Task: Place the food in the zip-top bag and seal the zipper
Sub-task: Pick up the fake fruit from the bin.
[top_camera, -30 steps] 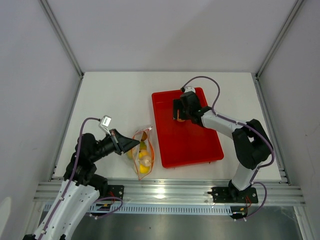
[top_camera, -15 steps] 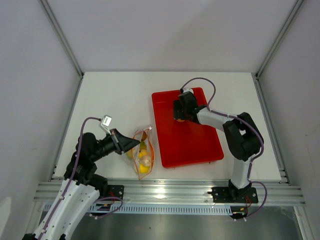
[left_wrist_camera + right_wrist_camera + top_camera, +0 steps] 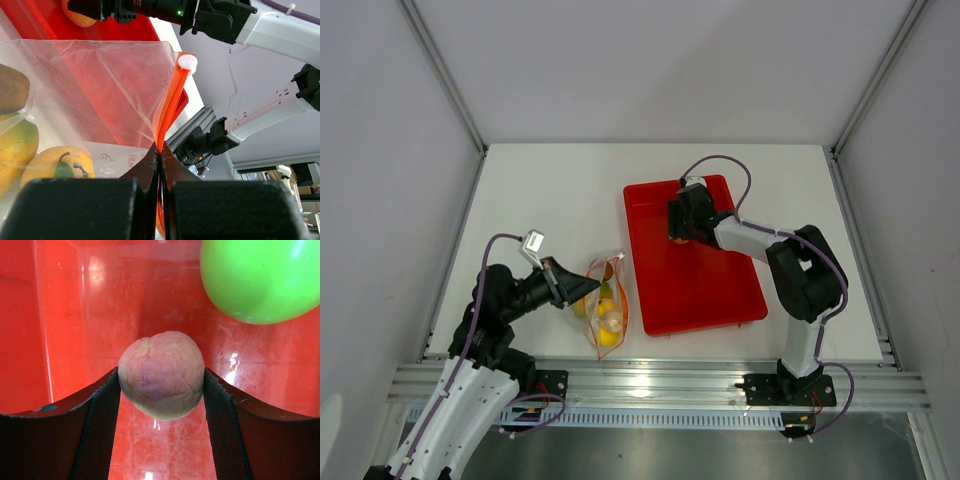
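The small clear crinkly plastic zip-top bag (image 3: 604, 300) is lying on the white counter (image 3: 550, 200), just left of the red rectangular plastic tray (image 3: 705, 295) and near the counter's front edge. Its thin orange-red zipper strip (image 3: 169, 102) is being pinched between the left jaws. Their black pads (image 3: 75, 210) are pressed together on the strip with no gap showing. From the pinch the strip is running up to a small white slider (image 3: 187, 61). Several pieces of toy food are sitting inside the bag and are being seen through the film: a yellow-orange fruit with a green stem mark (image 3: 57, 162), a yellow-green piece (image 3: 15, 142) and a brown piece (image 3: 9, 87). In the top view they are showing as a yellow cluster (image 3: 607, 335). The right arm is reaching over the far part of the tray. A pinkish-beige toy peach (image 3: 161, 375) is being pinched between the right jaws, with the dark pads (image 3: 102, 420) touching both of its flanks. It is low over the tray floor, but whether it is resting there cannot be told. A glossy green toy apple (image 3: 260, 275) is lying in the tray just beyond the peach, apart from it and untouched. From above, only a sliver of the peach (image 3: 680, 238) is showing under the right wrist, and the apple is hidden.
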